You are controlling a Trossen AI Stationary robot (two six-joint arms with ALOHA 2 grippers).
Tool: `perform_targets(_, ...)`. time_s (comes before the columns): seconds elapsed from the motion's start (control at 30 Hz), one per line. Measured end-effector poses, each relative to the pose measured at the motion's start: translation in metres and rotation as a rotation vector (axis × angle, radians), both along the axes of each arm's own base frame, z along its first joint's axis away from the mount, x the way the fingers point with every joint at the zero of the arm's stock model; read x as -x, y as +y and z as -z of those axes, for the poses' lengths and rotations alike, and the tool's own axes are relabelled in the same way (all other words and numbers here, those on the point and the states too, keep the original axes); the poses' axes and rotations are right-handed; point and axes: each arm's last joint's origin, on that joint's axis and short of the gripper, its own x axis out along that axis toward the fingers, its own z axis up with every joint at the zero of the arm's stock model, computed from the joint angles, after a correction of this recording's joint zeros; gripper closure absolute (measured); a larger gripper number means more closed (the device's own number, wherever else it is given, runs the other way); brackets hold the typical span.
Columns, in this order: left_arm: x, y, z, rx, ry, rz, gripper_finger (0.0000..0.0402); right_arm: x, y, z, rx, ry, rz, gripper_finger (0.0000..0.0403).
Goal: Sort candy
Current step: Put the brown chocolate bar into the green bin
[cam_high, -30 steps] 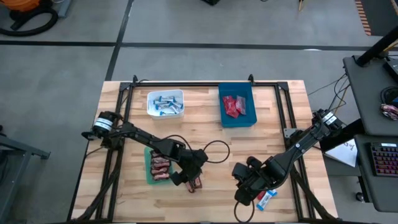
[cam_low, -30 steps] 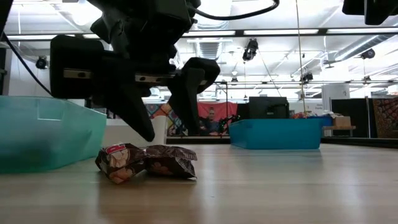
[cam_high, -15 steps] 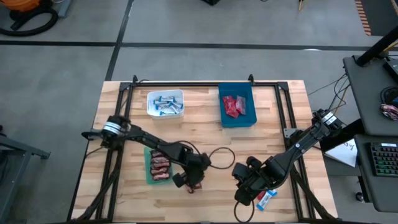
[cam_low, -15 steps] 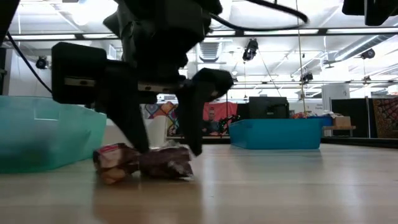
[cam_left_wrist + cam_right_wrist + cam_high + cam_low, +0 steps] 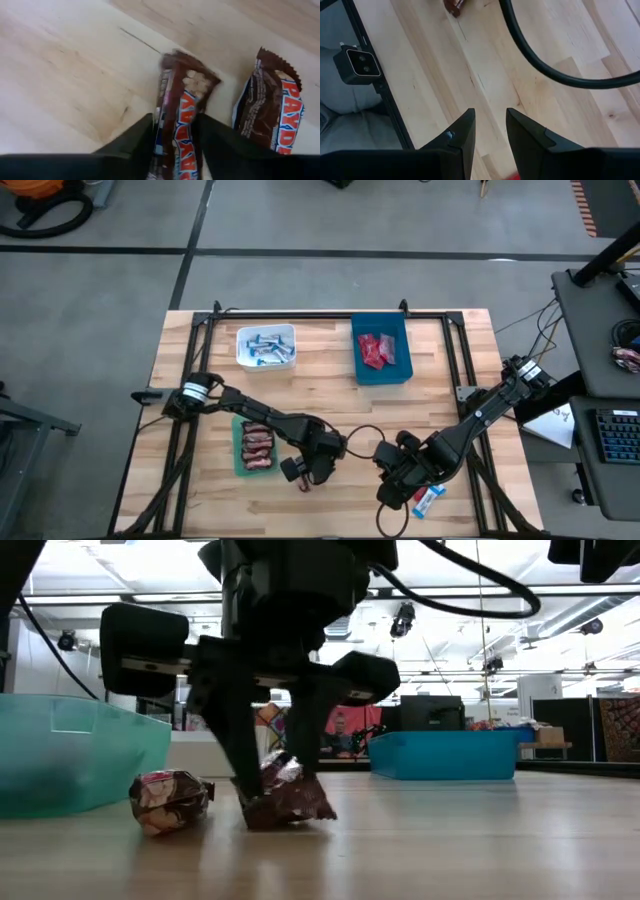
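Dark brown PayDay mini bar (image 5: 181,131) sits between the left hand's (image 5: 275,795) two closing fingers, one end lifted, other end touching the table (image 5: 450,840). Long axis of the bar runs along the fingers in the left wrist view, so the grip is across its narrow width. Left hand is still closing on it, gap only as wide as the bar. Second brown bar (image 5: 269,108) lies flat just beside it, apart from the fingers; in the low view it sits (image 5: 168,800) on the side toward the green bin (image 5: 70,755).

From above, left hand (image 5: 307,471) is at the front middle of the table, green bin (image 5: 238,448) just beside it and already holding brown bars. Judgement: grasp not yet made, next is finish closing, then lift and carry a short way back toward that bin; bar sits tilted, could slip.

Blue-and-white bar (image 5: 428,500) lies on the table beside the right hand (image 5: 392,492), which is far nearer to it. Right hand's fingers are slightly apart, nothing between them. White bin (image 5: 266,346) has blue-and-white bars, blue bin (image 5: 380,351) has red packets, both at the far edge.
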Motion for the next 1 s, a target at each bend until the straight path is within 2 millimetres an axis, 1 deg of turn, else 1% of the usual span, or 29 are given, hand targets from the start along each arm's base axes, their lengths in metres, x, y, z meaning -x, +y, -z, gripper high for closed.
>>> perform_targets(0.17, 0.001, 0.001, -0.005, 0.0, -0.012, 0.002, 0.0368, 0.0, 0.0, 0.0, 0.004, 0.0, -0.006, 0.0301)
perform_targets(0.23, 0.0, 0.002, -0.006, 0.0, -0.015, 0.001, 0.039, 0.0, 0.0, 0.0, 0.006, -0.002, -0.005, 0.0301)
perform_targets(0.43, 0.0, 0.003, -0.011, -0.028, -0.041, -0.011, 0.0381, 0.001, -0.001, 0.003, 0.017, 0.005, -0.005, 0.03)
perform_targets(0.57, 0.002, 0.005, -0.027, -0.027, -0.08, -0.022, 0.0394, 0.002, -0.003, 0.01, 0.078, -0.005, -0.016, 0.03)
perform_targets(0.63, 0.005, 0.006, -0.04, -0.005, -0.107, -0.024, 0.0397, 0.004, -0.004, 0.014, 0.13, -0.015, -0.029, 0.03)
perform_targets(0.8, 0.015, 0.011, -0.081, 0.045, -0.195, -0.059, 0.0399, 0.009, -0.006, 0.023, 0.27, -0.059, -0.046, 0.03)
perform_targets(0.9, 0.026, 0.016, -0.108, 0.064, -0.25, -0.108, 0.0399, 0.01, -0.008, 0.027, 0.339, -0.083, -0.04, 0.03)
perform_targets(1.0, 0.04, 0.021, -0.129, 0.059, -0.266, -0.195, 0.0399, 0.011, -0.011, 0.031, 0.408, -0.106, -0.025, 0.03)
